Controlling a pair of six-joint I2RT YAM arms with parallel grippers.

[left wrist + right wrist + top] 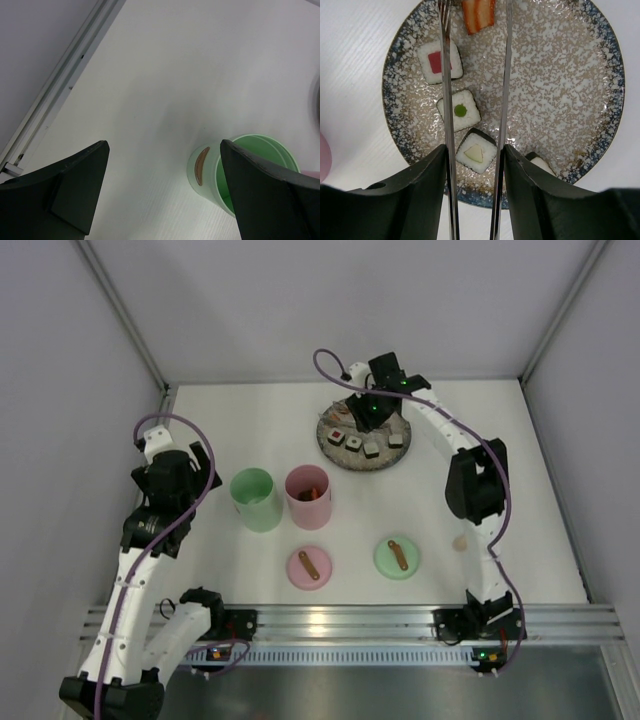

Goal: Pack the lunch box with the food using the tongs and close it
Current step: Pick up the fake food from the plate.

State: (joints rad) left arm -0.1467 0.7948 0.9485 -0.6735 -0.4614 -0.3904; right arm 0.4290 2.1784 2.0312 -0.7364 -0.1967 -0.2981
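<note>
Above the speckled plate [560,75], my right gripper [475,148] is part open, with its fingers around the tongs [507,75], whose two silver arms run forward, spread apart. On the plate lie the food pieces: sushi rolls with a red centre [440,61], a green centre [460,110] and a pale centre [476,151], and an orange shrimp [479,14] between the tong arms. The lunch box stands open as a green cup [255,498] and a pink cup [308,496] that holds brown bits. My left gripper [162,144] hangs open beside the green cup [209,175].
A pink lid [309,566] and a green lid [396,557] lie near the front of the table. A small pale piece [460,541] sits by the right arm. The enclosure's walls and metal rail [60,85] border the table.
</note>
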